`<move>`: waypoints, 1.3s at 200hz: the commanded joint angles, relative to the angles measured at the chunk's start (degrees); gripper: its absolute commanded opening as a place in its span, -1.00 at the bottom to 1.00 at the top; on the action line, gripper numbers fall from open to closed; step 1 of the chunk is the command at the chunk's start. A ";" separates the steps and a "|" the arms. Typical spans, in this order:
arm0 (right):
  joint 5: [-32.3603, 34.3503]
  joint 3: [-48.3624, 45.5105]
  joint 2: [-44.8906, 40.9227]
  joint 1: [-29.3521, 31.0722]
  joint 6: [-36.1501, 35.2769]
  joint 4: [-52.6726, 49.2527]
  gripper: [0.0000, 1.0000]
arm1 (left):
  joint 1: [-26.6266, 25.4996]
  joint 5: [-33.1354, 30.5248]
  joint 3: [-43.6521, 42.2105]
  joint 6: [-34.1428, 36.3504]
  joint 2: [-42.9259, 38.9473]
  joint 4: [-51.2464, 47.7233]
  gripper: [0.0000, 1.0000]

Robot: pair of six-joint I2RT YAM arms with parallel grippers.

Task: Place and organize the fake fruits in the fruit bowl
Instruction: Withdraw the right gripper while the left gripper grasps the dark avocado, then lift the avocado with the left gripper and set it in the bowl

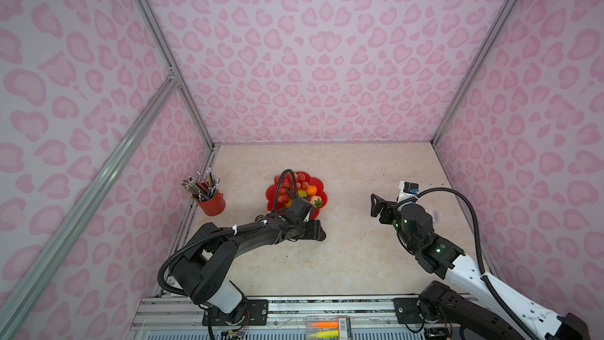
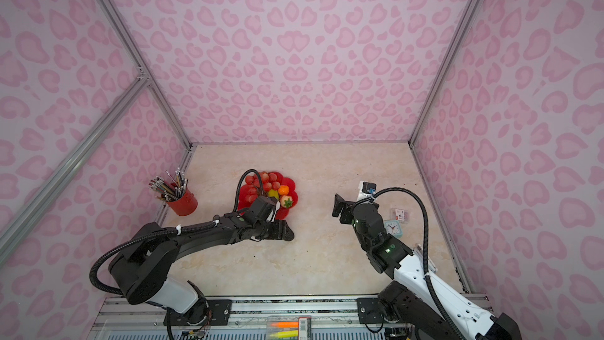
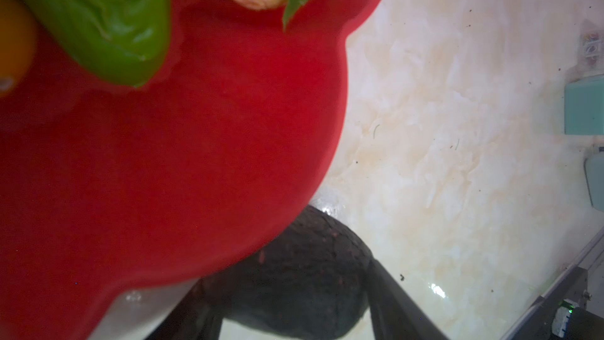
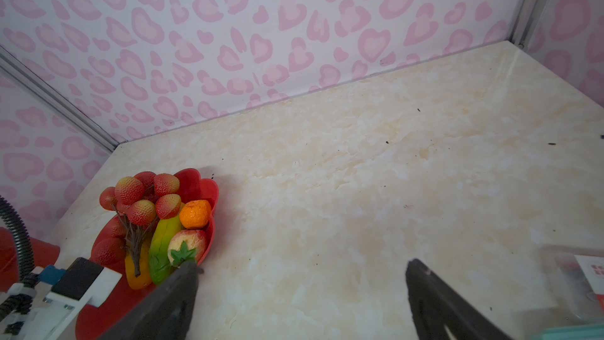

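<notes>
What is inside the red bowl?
A berry bunch, an orange, a strawberry, a green fruit and a yellow fruit. In both top views the left arm covers the bowl's near part. The avocado is outside, between the left fingers.

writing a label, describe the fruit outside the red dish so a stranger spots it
Find the glossy red scalloped dish of fake fruit. Just off its near rim, between the left gripper's jaws, lies a dark pebbly-skinned avocado. Alone among the fruit it is near-black and outside the dish.
</notes>
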 commanded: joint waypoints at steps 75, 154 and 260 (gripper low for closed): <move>0.18 0.40 1.40 -0.42 0.18 1.12 0.96 | -0.18 2.54 -6.56 -0.51 -12.13 -3.75 -0.16; -0.83 1.47 2.77 -0.42 0.59 1.58 0.96 | 2.87 -0.41 -0.43 3.21 -21.13 -7.74 -0.16; -0.62 1.10 1.01 -0.51 0.66 0.31 0.95 | 9.89 -2.34 3.85 5.31 -7.94 3.27 -0.17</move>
